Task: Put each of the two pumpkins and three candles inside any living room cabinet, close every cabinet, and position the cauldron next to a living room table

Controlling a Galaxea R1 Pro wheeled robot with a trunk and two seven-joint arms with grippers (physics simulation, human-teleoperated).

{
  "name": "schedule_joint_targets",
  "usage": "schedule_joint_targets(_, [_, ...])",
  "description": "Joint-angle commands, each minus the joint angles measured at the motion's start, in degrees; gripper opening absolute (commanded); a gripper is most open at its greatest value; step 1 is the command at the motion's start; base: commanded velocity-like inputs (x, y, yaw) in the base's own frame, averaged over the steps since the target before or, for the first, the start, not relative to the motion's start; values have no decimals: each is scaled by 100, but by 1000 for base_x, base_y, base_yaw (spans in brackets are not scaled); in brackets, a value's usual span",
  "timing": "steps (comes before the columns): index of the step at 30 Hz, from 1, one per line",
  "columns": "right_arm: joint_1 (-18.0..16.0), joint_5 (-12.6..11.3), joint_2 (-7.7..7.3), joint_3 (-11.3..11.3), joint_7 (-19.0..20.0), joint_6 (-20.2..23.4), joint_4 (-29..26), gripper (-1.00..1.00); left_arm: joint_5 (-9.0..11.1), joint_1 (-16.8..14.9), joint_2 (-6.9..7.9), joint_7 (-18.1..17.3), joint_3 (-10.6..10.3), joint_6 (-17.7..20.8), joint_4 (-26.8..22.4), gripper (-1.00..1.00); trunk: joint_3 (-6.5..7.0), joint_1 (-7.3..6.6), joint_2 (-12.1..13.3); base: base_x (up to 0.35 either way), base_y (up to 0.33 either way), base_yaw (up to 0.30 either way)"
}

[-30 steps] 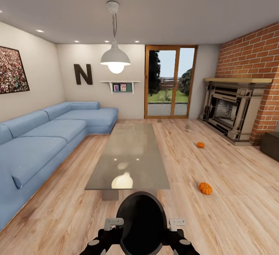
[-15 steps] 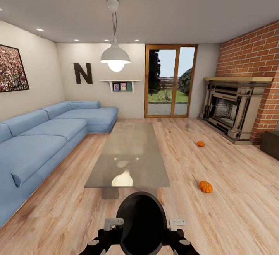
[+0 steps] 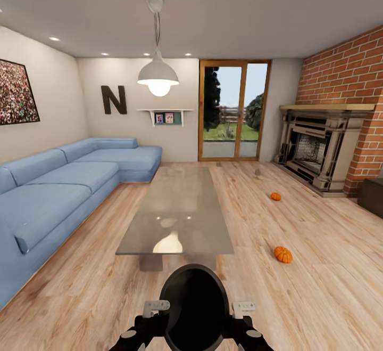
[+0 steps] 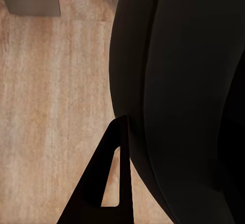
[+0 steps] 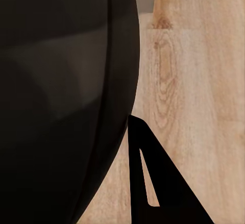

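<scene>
Living room, head view: a round black cauldron (image 3: 194, 305) sits low in front of the robot, clamped on either side between the left gripper (image 3: 155, 308) and the right gripper (image 3: 238, 308), its open mouth facing the camera.
Table: a long glass-topped coffee table (image 3: 178, 212) stands just beyond the cauldron on the pale wood plank floor (image 3: 298, 298).
Pumpkins: one small ribbed orange pumpkin (image 3: 283, 254) lies on the floor to the right of the table's near end; a second orange pumpkin (image 3: 275, 196) lies farther off, toward the stone fireplace (image 3: 319, 148) in the red brick wall (image 3: 346, 79).
Candles: two tiny grey stubs, the nearer candle (image 3: 257, 172) and the farther candle (image 3: 218, 165), rest on the floor before the wood-framed glass door (image 3: 234, 111); too small to make out in detail.
Cabinet: a dark-brown low cabinet (image 3: 372, 196) shows at the right edge, past the fireplace.
Seating: a blue corner sofa (image 3: 58, 186) lines the left wall, and a white pendant lamp (image 3: 158, 76) hangs over the coffee table.
Left wrist view: one black fingertip (image 4: 104, 183) lies against the cauldron's curved wall (image 4: 184, 101), floor beneath; how wide the jaws stand cannot be told.
Right wrist view: a black fingertip (image 5: 158, 183) touches the cauldron's side (image 5: 61, 101) over the planks; the jaw gap cannot be told here either.
</scene>
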Motion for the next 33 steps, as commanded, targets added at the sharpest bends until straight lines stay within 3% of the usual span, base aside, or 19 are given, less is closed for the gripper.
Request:
schedule_joint_targets(1, [-7,-447,63,10,12,32,-100,-100,84,0,1,-45,-120,2,-22,-100,-24,22,-45,0,0,0])
schedule_joint_targets(33, [-6,-444,63,10,9,15,-96,-100,75,5,-7,-45,-129,2,-22,-100,-598,725,-1329,0,0,0])
